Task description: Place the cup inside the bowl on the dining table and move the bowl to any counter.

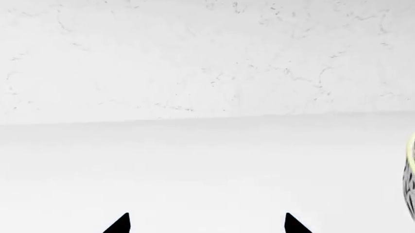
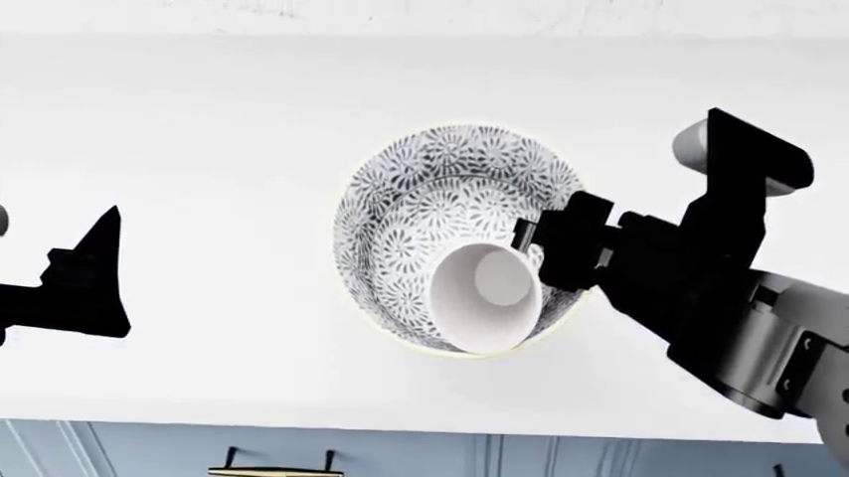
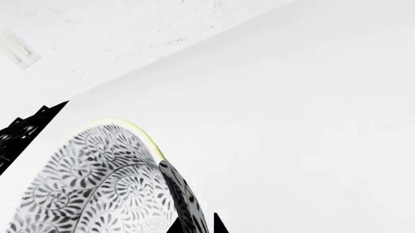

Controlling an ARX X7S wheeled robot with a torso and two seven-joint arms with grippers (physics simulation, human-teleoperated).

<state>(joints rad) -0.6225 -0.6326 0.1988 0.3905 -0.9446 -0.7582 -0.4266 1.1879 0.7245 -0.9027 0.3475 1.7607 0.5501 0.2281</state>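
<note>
Cup [image 2: 486, 296] lies tilted inside the bowl [image 2: 424, 189], which is held up above the counter [image 2: 199, 129]. My right gripper [image 2: 531, 243] pinches the bowl's rim; my left gripper [image 1: 206, 224] hangs spread wide, well apart.

Bright, even, diffuse light fills all three views, with no visible source. The white tabletop [image 2: 199, 129] is close to blown out and nearly merges with the veined back wall [image 1: 207, 53], marked off only by a faint grey gradient. Shadows are very soft: a pale one rings the bowl [image 2: 438, 189]. Edges render crisp, with no blur, grain or lens distortion. The black left gripper reads as a flat silhouette, but the right arm shows shaded grey metal.
</note>
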